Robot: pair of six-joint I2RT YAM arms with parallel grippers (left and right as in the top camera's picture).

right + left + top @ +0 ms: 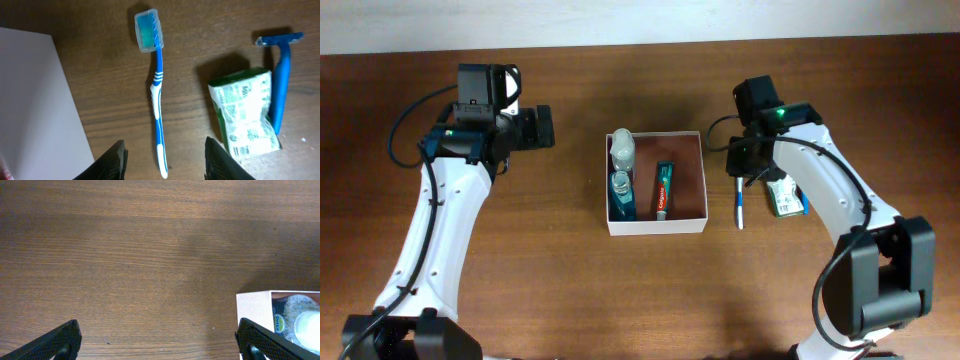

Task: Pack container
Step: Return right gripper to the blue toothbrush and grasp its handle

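The container (pixel 689 136), a square white-walled box with a reddish-brown floor, sits mid-table and holds two clear bottles (pixel 622 150) (pixel 622 193) and a toothpaste tube (pixel 663 190). Its white corner shows in the left wrist view (pixel 252 307) and its wall in the right wrist view (pixel 35 95). A blue toothbrush (pixel 157 95) (pixel 739 205) lies just right of the box. My right gripper (pixel 165 160) is open and empty, straddling the toothbrush handle from above. My left gripper (pixel 160 340) is open and empty over bare wood, left of the box.
A green-and-white soap packet (pixel 245 117) (pixel 781 196) and a blue razor (pixel 279 85) lie to the right of the toothbrush. The table is dark brown wood (pixel 550 270).
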